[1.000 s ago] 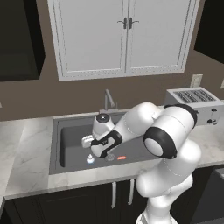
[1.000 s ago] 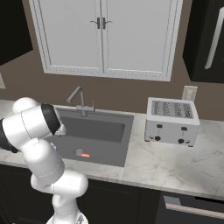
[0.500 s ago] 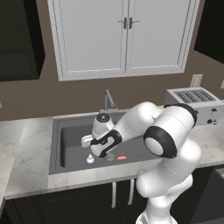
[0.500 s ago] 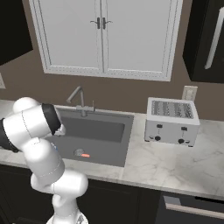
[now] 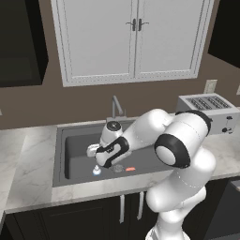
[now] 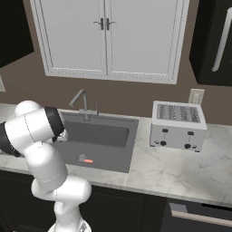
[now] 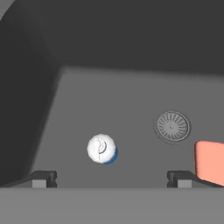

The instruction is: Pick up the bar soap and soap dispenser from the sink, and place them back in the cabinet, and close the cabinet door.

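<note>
Nothing has shifted since earlier; gripper (image 7: 111,178) hovers spread wide, empty, over the sink (image 7: 131,100). Soap dispenser (image 7: 102,149) sits just ahead between the fingertips, bar soap (image 7: 210,162) off right. Reaching step; next, descend and close on the dispenser.

The soap dispenser (image 7: 102,149), a small blue bottle with a white pump top, stood upright on the floor of the dark grey sink (image 5: 75,154). The bar soap (image 7: 210,162), flat and orange-red, lay just beside the round drain, apart from the dispenser.
</note>
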### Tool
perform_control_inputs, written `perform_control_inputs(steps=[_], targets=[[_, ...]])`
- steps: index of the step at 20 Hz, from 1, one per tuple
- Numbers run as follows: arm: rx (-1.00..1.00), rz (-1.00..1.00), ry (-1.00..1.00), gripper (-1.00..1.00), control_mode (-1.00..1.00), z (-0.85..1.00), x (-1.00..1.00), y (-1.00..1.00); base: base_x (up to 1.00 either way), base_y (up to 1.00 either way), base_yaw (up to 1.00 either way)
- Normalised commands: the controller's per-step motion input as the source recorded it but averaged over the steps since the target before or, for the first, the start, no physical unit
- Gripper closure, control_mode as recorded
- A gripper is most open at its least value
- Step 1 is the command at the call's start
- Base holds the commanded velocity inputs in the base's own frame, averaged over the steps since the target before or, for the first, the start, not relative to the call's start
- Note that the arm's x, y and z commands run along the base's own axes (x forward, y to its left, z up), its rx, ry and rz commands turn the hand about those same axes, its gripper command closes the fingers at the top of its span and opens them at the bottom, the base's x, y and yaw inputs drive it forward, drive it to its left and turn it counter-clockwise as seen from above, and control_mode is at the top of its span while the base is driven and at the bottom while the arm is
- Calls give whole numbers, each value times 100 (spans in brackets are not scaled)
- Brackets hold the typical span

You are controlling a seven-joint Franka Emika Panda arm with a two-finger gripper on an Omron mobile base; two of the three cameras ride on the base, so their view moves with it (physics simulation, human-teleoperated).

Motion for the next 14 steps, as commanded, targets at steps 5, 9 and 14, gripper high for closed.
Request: perform_control_inputs(steps=[5, 9, 14], targets=[[1, 0, 0, -100, -100, -5, 0, 0, 0, 0, 0], [0, 0, 0, -100, -100, -11, 0, 0, 0, 0, 0], [0, 0, 0, -100, -100, -3, 0, 0, 0, 0, 0]])
